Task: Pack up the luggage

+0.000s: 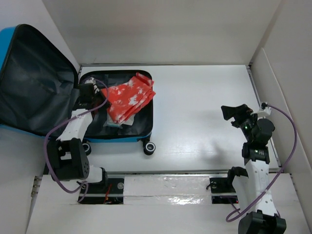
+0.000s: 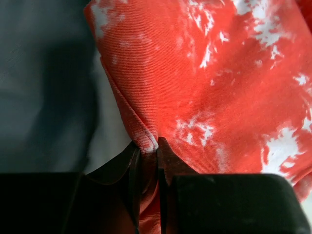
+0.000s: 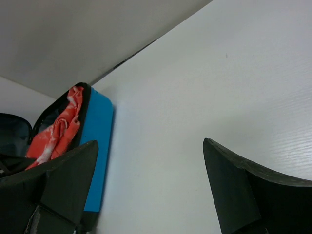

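Note:
The blue luggage point(image 1: 122, 138) lies open at the left of the table, its dark grey lid point(image 1: 34, 87) leaning back to the left. A red cloth with white marks point(image 1: 129, 97) lies in its base, partly draped over the right rim. My left gripper point(image 1: 93, 93) is inside the case, shut on a fold of that red cloth point(image 2: 204, 87); the jaws point(image 2: 146, 146) pinch its edge. My right gripper point(image 1: 233, 113) is open and empty above the bare table at the right; its wrist view shows the luggage's blue side point(image 3: 97, 146) and the cloth point(image 3: 56, 134) far off.
White walls enclose the table on the back and both sides. A pale item point(image 1: 113, 124) lies under the cloth in the case. The luggage's black wheels point(image 1: 149, 147) point toward the near edge. A taped strip point(image 1: 165, 187) runs between the arm bases.

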